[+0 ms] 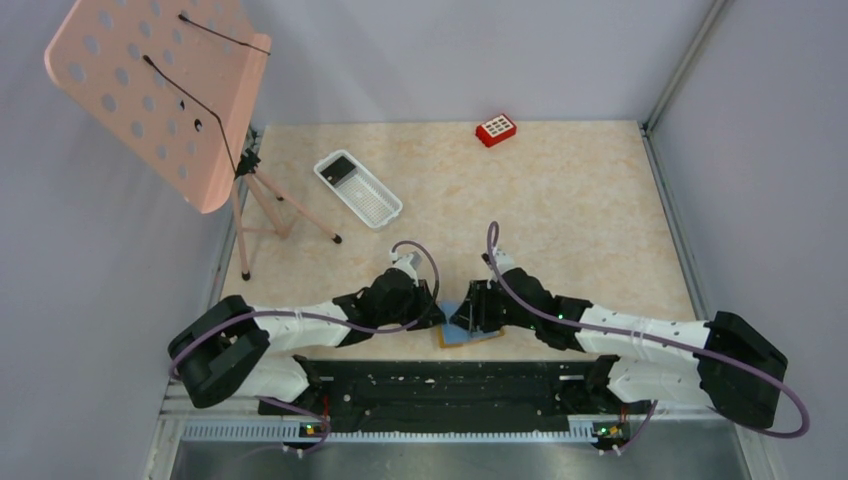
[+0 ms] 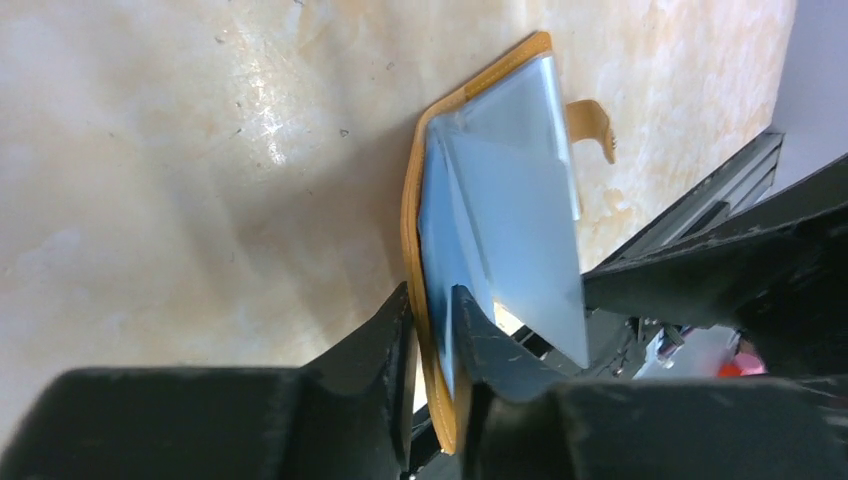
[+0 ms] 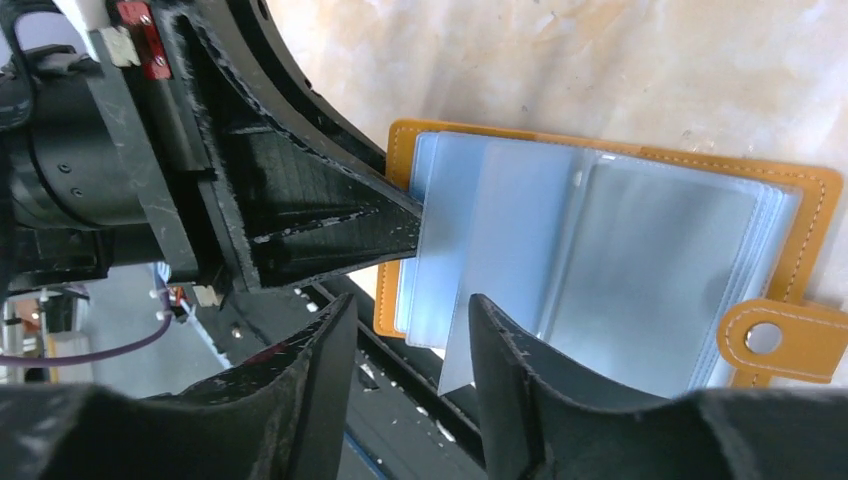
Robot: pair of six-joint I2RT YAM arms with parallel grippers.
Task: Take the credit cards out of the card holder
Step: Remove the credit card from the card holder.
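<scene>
The tan card holder [image 1: 470, 336] lies open at the table's near edge, its light blue and clear sleeves fanned out, shown in the left wrist view [image 2: 500, 200] and the right wrist view [image 3: 620, 250]. My left gripper [image 1: 432, 308] [image 2: 432, 300] is shut on the holder's left cover and a sleeve. My right gripper [image 1: 470, 310] [image 3: 412, 305] is open just over the holder's near left corner, with a sleeve's edge between its jaws. No dark card shows in the sleeves. One dark credit card [image 1: 343, 168] lies in the white tray.
The white mesh tray [image 1: 375, 205] sits at the back left. A red box [image 1: 495, 130] stands at the far edge. A pink perforated stand [image 1: 160, 90] on a tripod is at the left. The black base rail [image 1: 440, 385] runs just below the holder.
</scene>
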